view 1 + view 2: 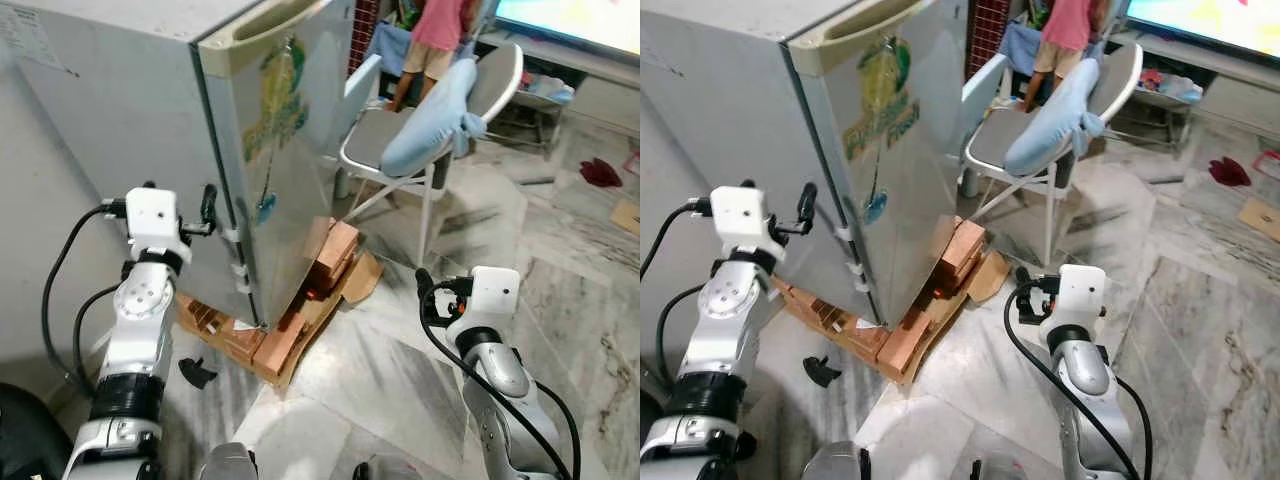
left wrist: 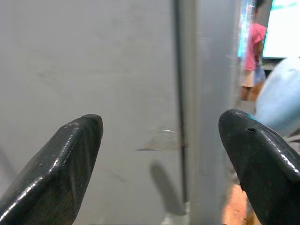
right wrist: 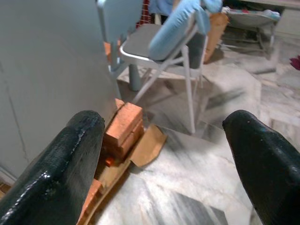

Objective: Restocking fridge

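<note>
While the fridge (image 1: 270, 150) door is standing closed, the left gripper (image 2: 159, 140) is hovering spread at its side seam; the right gripper (image 3: 164, 140) is hanging spread over the floor (image 1: 400, 370).

From my seat the room reads evenly daylit, brightest toward the screen (image 1: 570, 20) at the back. Soft shadows fall under the chair (image 1: 420, 130) on the glossy marble floor (image 1: 560, 270). In both wrist views the near fingers (image 2: 56, 173) look sharp.
</note>
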